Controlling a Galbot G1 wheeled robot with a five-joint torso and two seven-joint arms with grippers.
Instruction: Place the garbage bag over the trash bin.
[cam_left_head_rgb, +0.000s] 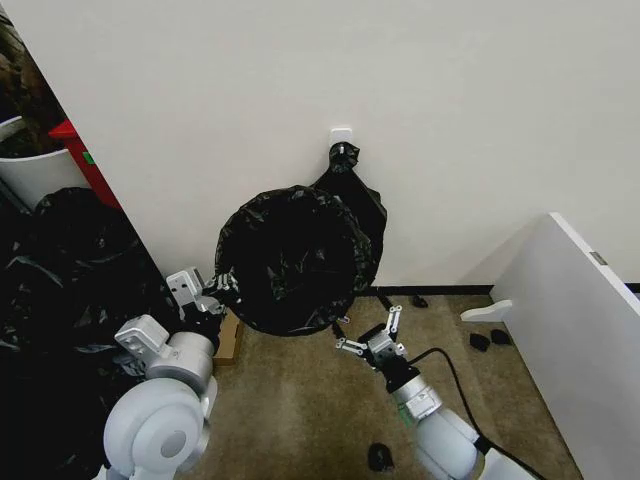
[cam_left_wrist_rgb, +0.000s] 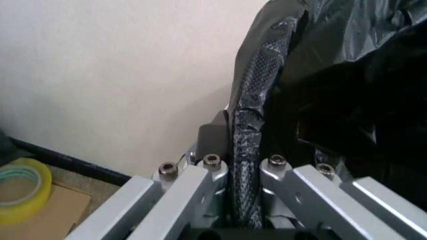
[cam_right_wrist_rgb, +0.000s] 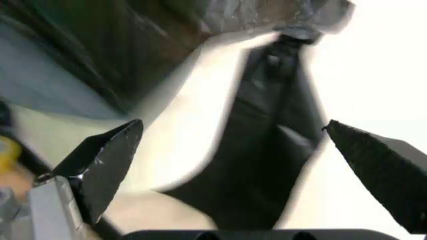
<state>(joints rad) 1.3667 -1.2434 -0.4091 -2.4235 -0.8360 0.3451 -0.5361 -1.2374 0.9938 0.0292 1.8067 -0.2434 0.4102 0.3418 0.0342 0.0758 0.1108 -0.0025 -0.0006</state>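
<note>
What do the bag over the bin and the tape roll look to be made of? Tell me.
Garbage bag: thin plastic film, judging by its glossy black crinkles; the left gripper pinches a fold of it. Tape roll: likely clear yellowish plastic tape.

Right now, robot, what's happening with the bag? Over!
Left gripper shut on garbage bag edge. Right gripper open, just below the bag. Bag mouth spread wide; hanging black bundle close behind it.

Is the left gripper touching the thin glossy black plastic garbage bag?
Touching. In the left wrist view, the left gripper is shut on a fold of the garbage bag, which runs down between its fingers.
</note>
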